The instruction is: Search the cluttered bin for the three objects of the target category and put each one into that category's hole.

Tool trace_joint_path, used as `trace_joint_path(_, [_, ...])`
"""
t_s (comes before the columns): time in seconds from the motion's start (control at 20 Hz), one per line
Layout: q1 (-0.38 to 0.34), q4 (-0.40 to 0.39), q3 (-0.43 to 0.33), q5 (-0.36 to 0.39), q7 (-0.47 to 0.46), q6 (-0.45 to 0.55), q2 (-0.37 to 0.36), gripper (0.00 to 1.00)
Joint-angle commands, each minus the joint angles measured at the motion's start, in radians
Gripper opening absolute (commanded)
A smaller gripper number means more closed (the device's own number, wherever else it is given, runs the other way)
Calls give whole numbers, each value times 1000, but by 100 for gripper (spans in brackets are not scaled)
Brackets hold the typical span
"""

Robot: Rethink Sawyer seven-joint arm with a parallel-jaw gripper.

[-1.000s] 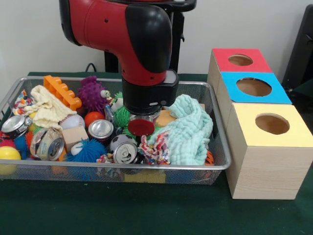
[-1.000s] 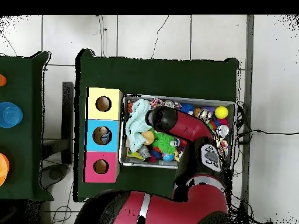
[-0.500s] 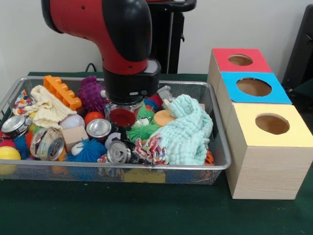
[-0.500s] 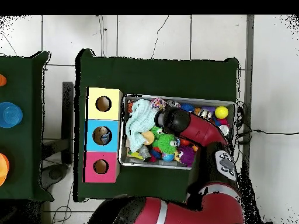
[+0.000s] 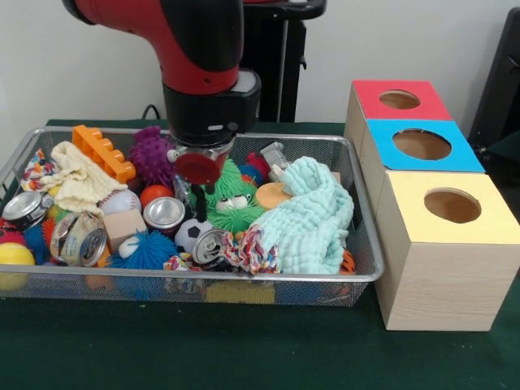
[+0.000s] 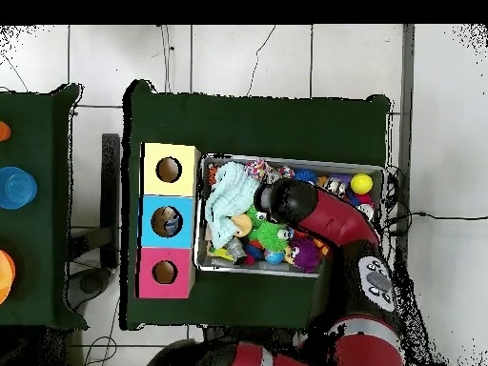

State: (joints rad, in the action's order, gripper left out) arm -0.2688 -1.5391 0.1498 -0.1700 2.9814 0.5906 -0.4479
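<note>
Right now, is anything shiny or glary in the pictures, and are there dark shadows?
Front view: the can tops catch bright light, and the arm has soft white highlights; the wire bin casts only a faint shadow on the green cloth. Overhead view: the floor tiles look evenly lit, no strong glare, and the box holes are dark inside.

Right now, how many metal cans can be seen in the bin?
4, in the front view: one at the bin's left edge, one beside it nearer the front, one at the centre, one at the front rim. The clutter may hide more.
</note>
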Motion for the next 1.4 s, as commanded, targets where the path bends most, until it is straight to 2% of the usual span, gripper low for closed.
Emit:
trace_joint_path(0.05, [118, -46, -9, -75, 208, 168, -35, 100])
trace_joint_path(0.2, [156, -41, 40, -102, 261, 202, -43, 100])
trace_joint_path(0.35, [170, -54, 73, -119, 259, 212, -53, 100])
trace_joint_path(0.55, [223, -66, 170, -141, 330, 263, -73, 100])
trace_joint_path(0.65, [222, -86, 197, -163, 339, 266, -94, 100])
trace_joint_path(0.75, [178, -115, 183, -115, 175, 212, -121, 100])
trace_joint_path(0.8, [135, -135, 159, -77, 51, 177, -141, 100])
trace_joint_path(1.05, [53, -113, 121, 127, -280, 134, -186, 100])
trace_joint_path(1.2, [-76, -139, -18, 248, -528, 66, -226, 100])
trace_joint_path(1.4, [-204, -171, -168, 384, -678, -52, -241, 100])
